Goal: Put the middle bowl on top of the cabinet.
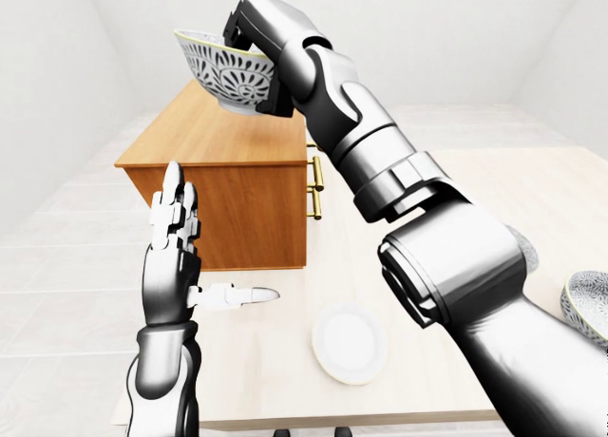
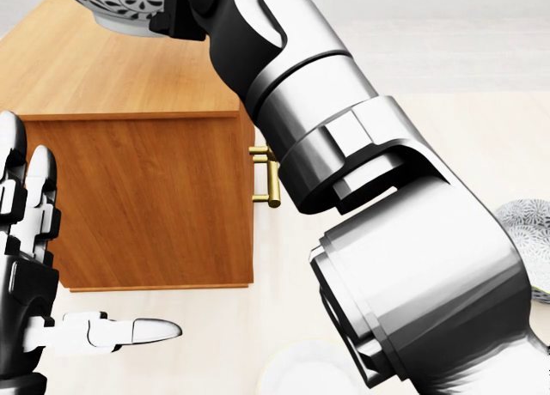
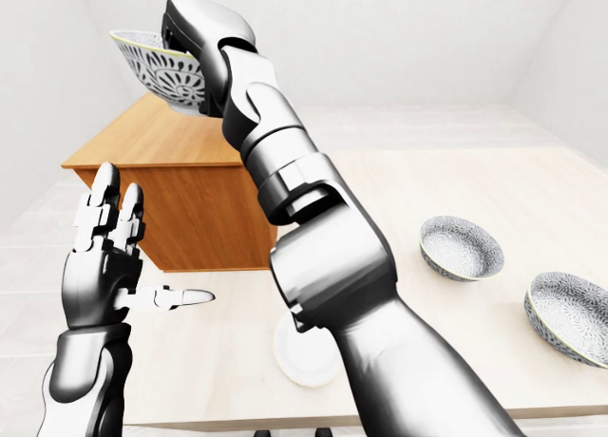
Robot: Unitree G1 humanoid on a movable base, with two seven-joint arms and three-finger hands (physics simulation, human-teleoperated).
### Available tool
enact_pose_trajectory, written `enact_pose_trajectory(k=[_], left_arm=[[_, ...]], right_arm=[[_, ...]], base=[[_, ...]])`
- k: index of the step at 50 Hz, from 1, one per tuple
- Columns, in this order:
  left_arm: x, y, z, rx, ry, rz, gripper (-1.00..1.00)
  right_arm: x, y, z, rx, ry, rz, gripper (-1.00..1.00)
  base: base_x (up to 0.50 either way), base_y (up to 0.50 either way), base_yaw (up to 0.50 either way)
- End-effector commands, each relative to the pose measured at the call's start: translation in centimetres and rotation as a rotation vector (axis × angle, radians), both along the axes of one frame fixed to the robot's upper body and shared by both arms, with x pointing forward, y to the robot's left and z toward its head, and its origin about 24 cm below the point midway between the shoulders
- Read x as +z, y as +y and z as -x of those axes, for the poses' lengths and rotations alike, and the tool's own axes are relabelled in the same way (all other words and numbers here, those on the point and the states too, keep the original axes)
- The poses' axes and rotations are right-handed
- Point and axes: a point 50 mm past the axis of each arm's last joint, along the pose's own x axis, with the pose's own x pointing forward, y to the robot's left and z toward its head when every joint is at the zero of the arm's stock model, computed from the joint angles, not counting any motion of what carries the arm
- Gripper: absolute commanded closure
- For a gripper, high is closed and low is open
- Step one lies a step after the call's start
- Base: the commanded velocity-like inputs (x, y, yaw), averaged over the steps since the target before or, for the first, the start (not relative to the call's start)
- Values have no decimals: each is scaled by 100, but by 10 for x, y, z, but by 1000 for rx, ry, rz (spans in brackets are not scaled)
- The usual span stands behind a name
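A patterned grey-and-white bowl [image 1: 226, 68] hangs in the air above the wooden cabinet [image 1: 214, 138], tilted, near the top of the left-eye view. My right hand [image 1: 258, 52] is shut on the bowl's rim, and its arm stretches across the picture from the lower right. The bowl does not touch the cabinet top. My left hand [image 1: 176, 237] stands open and upright at the lower left, in front of the cabinet's side, holding nothing.
Two more patterned bowls [image 3: 462, 246] [image 3: 573, 315] rest on the pale table [image 3: 494, 180] at the right. A white plate [image 1: 349, 342] lies near the table's lower edge. Brass handles [image 1: 316, 184] stick out of the cabinet's right face.
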Motion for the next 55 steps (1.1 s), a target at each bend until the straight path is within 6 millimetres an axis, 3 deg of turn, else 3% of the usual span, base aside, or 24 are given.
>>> enact_pose_trajectory(k=[1,14,25,55], left_arm=[[0,0,0,-3,-2,-1,-100],[1,0,1,-5,-2,-1,-100],[0,-1,1,-7,-1,-3,-100],[2,-3,2,-21,-9,-6,-100]], right_arm=[[-9,2,-2,-16,-7,0,100],[-25,9,-2,-5,28,21,100],[-40,16,-2,-49,-49,189,100],[-50,17,-3,-72,-84,203,100]], base=[[0,0,0],[0,0,0],[0,0,0],[0,0,0]])
